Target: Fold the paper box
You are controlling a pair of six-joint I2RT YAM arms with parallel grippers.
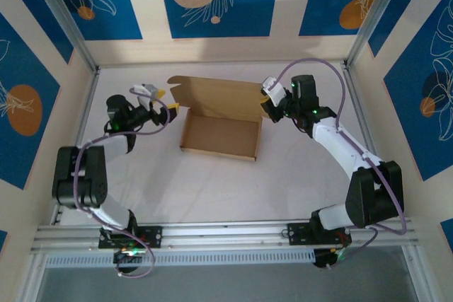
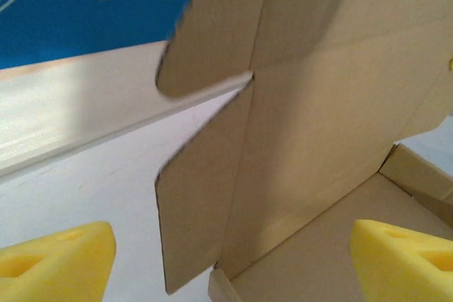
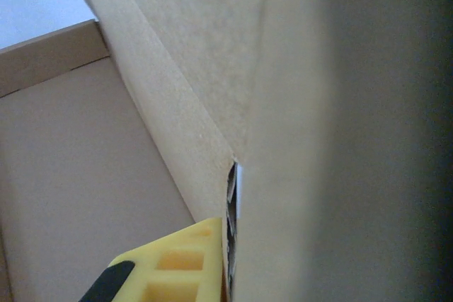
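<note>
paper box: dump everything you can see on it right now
The paper box is plain brown cardboard, partly formed: a shallow rectangular tray with low walls lying flat on the table, its lid panel standing up along the far side. The lid's left end carries a rounded tab and a lower side flap, neither folded in. The right gripper is shut on the lid's right end. The left gripper is open at the left end, no contact visible.

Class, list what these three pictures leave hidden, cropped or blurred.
- Top view: the right gripper at the box is too small to show its hold.
- Left wrist view: frame edges crop the box's top and right.
- Right wrist view: the box hides one finger; the right side is a dark blur.
</note>
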